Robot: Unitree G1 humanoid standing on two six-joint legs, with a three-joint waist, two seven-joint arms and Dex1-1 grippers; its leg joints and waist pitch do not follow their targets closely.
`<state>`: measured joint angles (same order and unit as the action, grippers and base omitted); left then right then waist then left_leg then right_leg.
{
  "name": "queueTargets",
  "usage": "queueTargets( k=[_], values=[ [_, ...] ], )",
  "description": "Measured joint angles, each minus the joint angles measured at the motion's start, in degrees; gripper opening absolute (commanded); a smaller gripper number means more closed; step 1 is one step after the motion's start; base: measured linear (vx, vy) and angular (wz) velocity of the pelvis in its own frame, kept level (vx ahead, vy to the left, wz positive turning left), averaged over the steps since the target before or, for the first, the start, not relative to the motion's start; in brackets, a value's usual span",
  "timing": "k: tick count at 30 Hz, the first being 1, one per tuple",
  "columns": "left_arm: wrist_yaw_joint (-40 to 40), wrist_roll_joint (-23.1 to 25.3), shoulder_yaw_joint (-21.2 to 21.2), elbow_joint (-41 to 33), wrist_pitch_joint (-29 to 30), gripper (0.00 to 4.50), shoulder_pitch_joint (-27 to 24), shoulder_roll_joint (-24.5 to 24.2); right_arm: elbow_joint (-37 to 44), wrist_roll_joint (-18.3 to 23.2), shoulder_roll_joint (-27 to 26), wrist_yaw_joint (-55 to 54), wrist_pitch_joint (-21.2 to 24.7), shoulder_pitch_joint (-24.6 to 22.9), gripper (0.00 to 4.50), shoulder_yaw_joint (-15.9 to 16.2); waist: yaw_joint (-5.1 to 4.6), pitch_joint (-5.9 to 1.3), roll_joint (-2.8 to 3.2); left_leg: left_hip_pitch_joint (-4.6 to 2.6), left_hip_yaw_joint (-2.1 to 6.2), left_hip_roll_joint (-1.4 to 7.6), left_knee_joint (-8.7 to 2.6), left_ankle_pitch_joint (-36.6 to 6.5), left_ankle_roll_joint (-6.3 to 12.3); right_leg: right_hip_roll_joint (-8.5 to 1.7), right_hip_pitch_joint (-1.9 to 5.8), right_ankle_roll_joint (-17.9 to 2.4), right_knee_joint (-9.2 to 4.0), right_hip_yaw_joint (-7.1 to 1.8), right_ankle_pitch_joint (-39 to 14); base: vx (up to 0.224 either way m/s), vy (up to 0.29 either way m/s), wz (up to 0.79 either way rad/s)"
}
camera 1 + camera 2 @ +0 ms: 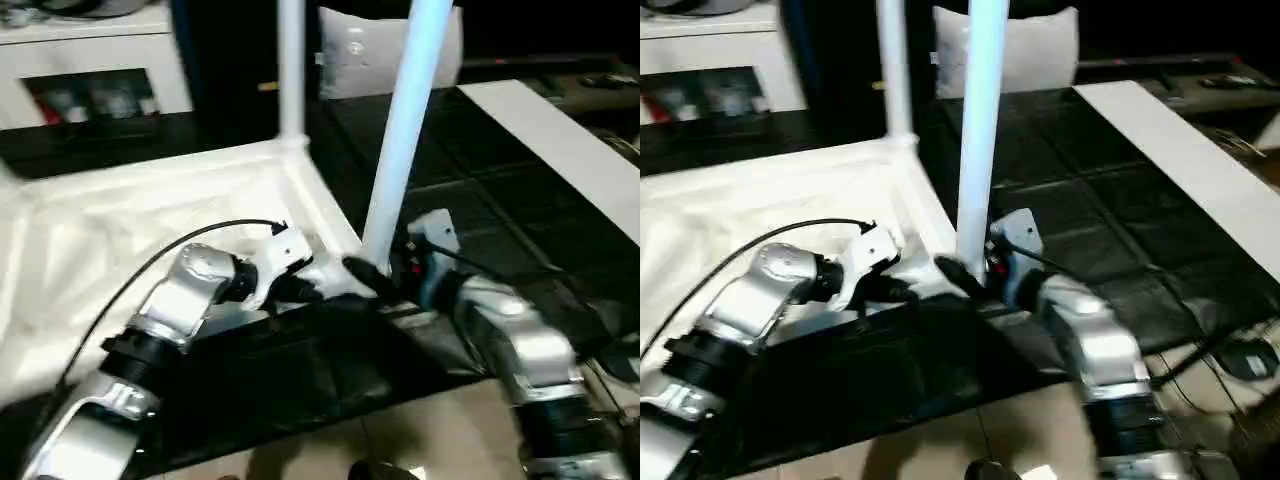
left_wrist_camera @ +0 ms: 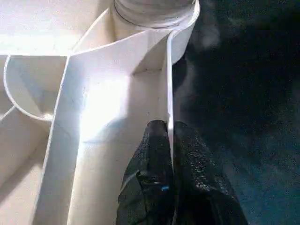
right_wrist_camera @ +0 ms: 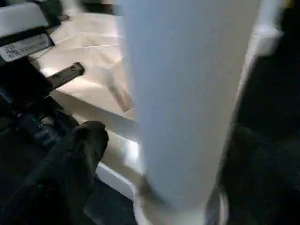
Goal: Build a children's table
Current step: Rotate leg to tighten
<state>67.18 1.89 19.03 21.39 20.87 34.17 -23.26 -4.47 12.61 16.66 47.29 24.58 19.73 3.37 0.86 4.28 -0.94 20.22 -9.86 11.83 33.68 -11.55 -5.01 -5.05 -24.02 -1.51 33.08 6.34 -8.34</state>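
Observation:
The white tabletop [image 1: 120,240] lies upside down on a black mat, raised rim up. One white leg [image 1: 291,70] stands upright in its far corner socket. A second leg [image 1: 405,130] stands in the near corner socket [image 2: 154,11]. My left gripper [image 2: 171,136] is shut on the tabletop's thin rim wall just short of that near corner, one finger on each side. My right gripper [image 3: 168,140] is at the base of the near leg. Its black fingers [image 3: 79,154] stand open on either side of the leg, with a gap on the one side where I can see it.
A grey-white pillow-like bag [image 1: 350,55] leans at the back behind the legs. A long flat white board strip [image 1: 560,150] lies on the mat to the right. A white cabinet [image 1: 90,60] stands at the back left. Pale floor tiles [image 1: 430,430] and a cable [image 1: 1230,355] lie nearest me.

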Motion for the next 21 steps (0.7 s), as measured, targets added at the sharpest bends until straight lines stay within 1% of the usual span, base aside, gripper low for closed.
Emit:
queueTargets(
  k=[2, 3, 4, 6, 9, 12, 13, 16, 18, 21],
  values=[
    [3.07, -0.24, 0.5, 0.0, -1.88, 0.0, -0.12, -1.22, 0.06, 0.84, 2.53, 4.55, -0.01, 0.0, 4.42, 1.24, 0.52, 0.01, -0.01, 0.01, 0.0, -0.02, 0.04, 0.0, 0.01, -0.02, 0.01, -0.07, 0.01, -0.04, 0.05, 0.0, 0.0, 0.0],
    [5.12, -0.71, 1.06, 0.0, -2.98, 0.0, -0.15, -2.21, 0.08, 1.25, 4.21, 7.47, -0.02, -0.02, 4.42, 2.02, 0.95, 0.01, -0.01, 0.0, -0.01, -0.02, 0.04, 0.0, 0.01, -0.02, 0.03, -0.08, 0.02, -0.04, 0.05, 0.0, 0.0, 0.0],
    [6.31, -1.06, 1.26, 0.0, -3.59, 0.0, -0.24, -2.71, 0.08, 1.3, 4.87, 8.8, -0.07, -0.02, 4.42, 2.14, 1.17, 0.01, -0.01, -0.01, -0.01, -0.02, 0.03, 0.0, 0.0, -0.02, 0.03, -0.08, 0.03, -0.04, 0.05, 0.0, 0.0, 0.0],
    [9.55, -1.16, 2.2, 0.01, -6.1, 0.0, -0.26, -4.81, 0.14, 2.15, 7.78, 14.28, -0.45, 0.02, 4.42, 4.14, 1.57, 0.01, -0.01, -0.03, -0.01, -0.01, 0.03, 0.0, 0.0, -0.02, 0.06, -0.07, 0.04, -0.03, 0.04, 0.0, 0.0, 0.0],
    [13.26, -1.17, 3.48, 0.18, -9.06, 0.0, -0.24, -7.01, -0.26, 3.07, 10.03, 20.02, -1.38, 0.32, 4.42, 5.51, 1.74, 0.01, -0.02, -0.05, -0.01, -0.01, 0.05, 0.0, 0.0, -0.03, 0.09, -0.08, 0.05, -0.04, 0.05, 0.0, 0.0, 0.0],
    [15.68, -1.14, 4.41, 0.34, -11.16, 0.0, -0.24, -7.53, -0.81, 3.33, 10.5, 23.56, -2.34, 0.95, 4.42, 6.77, 1.98, 0.0, -0.04, -0.04, -0.01, -0.01, 0.08, 0.0, 0.0, -0.05, 0.1, -0.09, 0.08, -0.04, 0.06, 0.0, 0.0, 0.0],
    [16.47, -1.14, 4.62, 0.35, -11.63, 0.0, -0.24, -7.55, -1.01, 3.48, 10.73, 24.59, -2.34, 1.27, 4.27, 7.29, 2.02, 0.0, -0.05, -0.05, -0.02, -0.01, 0.09, 0.0, 0.0, -0.05, 0.1, -0.1, 0.08, -0.04, 0.06, 0.0, 0.0, 0.0],
    [18.44, -1.17, 5.31, 0.37, -13.04, 0.0, -0.16, -7.77, -2.31, 4.11, 11.39, 27.9, -2.11, 2.69, 4.27, 8.42, 2.11, 0.0, -0.09, -0.06, -0.02, 0.0, 0.11, 0.0, 0.0, -0.05, 0.1, -0.1, 0.13, -0.04, 0.06, 0.0, 0.0, 0.0],
    [19.04, -1.18, 5.79, 0.45, -13.92, 0.0, 0.01, -7.83, -2.96, 4.74, 11.99, 29.78, -2.09, 3.13, 3.93, 8.66, 2.37, -0.01, -0.11, -0.06, -0.03, 0.01, 0.12, 0.01, 0.0, -0.05, 0.1, -0.1, 0.14, -0.04, 0.06, 0.0, 0.0, 0.0],
    [19.49, -1.18, 6.07, 1.34, -15.03, 0.0, 0.39, -7.86, -3.67, 5.0, 12.67, 31.77, -2.11, 3.47, 3.86, 9.64, 2.46, -0.01, -0.15, -0.06, -0.03, 0.01, 0.14, 0.01, 0.0, -0.05, 0.1, -0.1, 0.14, -0.04, 0.06, 0.0, 0.0, 0.0]
  ],
)
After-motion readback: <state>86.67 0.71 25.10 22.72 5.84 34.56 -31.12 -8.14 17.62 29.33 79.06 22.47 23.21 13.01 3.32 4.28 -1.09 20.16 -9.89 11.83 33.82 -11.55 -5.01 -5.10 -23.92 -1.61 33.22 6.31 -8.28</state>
